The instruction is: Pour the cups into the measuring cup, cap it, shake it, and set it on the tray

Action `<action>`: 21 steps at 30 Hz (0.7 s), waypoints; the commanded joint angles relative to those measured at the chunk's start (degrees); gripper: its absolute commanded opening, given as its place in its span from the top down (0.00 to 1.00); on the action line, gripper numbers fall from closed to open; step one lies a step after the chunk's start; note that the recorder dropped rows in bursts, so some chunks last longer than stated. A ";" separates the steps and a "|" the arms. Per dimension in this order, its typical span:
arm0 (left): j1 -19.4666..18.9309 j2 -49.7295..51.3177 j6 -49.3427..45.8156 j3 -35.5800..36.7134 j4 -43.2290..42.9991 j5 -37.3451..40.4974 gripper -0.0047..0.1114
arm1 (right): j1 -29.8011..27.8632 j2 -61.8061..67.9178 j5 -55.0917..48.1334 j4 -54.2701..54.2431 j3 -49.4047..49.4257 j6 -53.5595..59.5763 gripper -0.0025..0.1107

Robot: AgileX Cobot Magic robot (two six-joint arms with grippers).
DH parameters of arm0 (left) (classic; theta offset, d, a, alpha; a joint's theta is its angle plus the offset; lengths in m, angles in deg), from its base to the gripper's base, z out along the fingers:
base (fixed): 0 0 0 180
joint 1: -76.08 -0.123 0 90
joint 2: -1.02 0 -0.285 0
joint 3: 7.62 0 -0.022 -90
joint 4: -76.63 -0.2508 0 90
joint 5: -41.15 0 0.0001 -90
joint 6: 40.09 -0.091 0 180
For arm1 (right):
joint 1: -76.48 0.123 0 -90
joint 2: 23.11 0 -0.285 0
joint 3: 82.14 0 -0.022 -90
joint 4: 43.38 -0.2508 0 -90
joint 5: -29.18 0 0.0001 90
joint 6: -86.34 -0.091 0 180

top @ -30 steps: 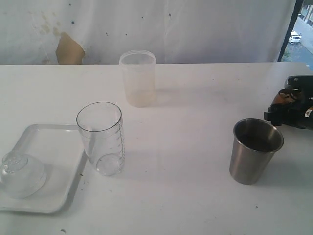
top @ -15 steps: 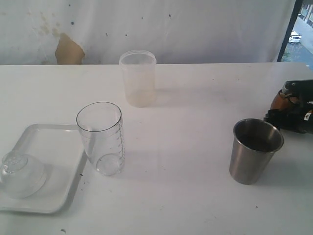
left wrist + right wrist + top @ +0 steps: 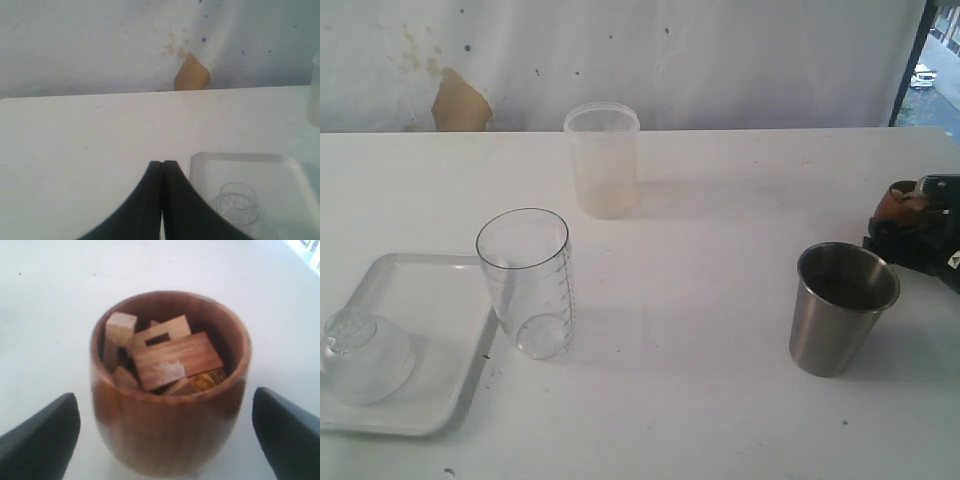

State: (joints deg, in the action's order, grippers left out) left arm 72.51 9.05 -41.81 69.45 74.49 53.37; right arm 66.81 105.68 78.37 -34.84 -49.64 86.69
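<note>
Brown and rounded, the wooden cup [image 3: 167,390] stands upright on the table [image 3: 720,300] at the right edge of the exterior frame, between the fingers of the right gripper [image 3: 164,396]. The fingers [image 3: 42,437] are spread wide, one on each side of the cup, with a clear gap on both sides. The cup holds pale wooden blocks [image 3: 175,357] and what may be a gold-coloured piece, partly covered.

The steel cup [image 3: 842,305] stands upright at lower right, near the right gripper but apart from it. The frosted tumbler [image 3: 603,160] stands at upper centre, near the far table edge. The measuring cup [image 3: 525,280] stands upright at centre left, just beside the right rim of the tray [image 3: 420,262]. The tray lies at lower left and carries a clear domed lid [image 3: 365,355].

The left gripper [image 3: 162,165] is outside the exterior frame. Its wrist view shows the fingers pressed together with nothing between them, near the tray.
</note>
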 commanded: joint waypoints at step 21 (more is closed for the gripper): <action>0.26 -0.24 -0.01 0.15 0.37 -0.27 0.96 | -0.30 11.95 20.77 -2.14 -2.66 2.25 0.22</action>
State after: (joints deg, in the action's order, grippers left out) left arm 72.51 9.05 -41.81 69.45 74.49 53.37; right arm 66.81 118.28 98.38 -37.09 -52.09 88.47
